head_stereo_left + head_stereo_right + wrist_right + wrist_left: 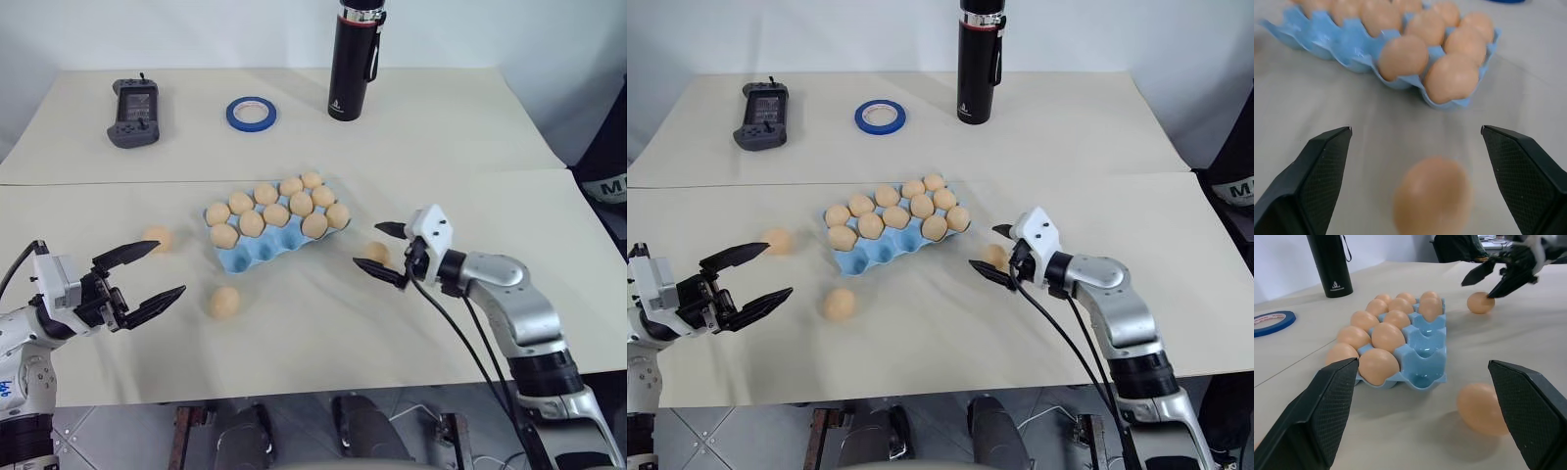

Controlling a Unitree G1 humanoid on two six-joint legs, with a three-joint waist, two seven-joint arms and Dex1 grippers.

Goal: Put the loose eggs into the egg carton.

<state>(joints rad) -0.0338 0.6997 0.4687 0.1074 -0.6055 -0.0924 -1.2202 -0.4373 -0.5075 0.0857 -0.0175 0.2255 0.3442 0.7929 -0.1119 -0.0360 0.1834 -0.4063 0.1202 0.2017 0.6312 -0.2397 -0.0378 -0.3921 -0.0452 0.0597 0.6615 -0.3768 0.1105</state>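
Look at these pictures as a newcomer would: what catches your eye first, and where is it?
The light blue egg carton in the middle of the table stands out, its far pockets full of eggs and its near row partly bare. Just to its right, the right gripper holds its fingers open around a loose egg, without gripping it. At the table's far edge stands a tall black bottle.

Far side of bench [509, 127]: black flask [355, 61] upright, blue tape ring [252, 114] flat beside it, grey handheld controller [134, 113] further left, all apart.
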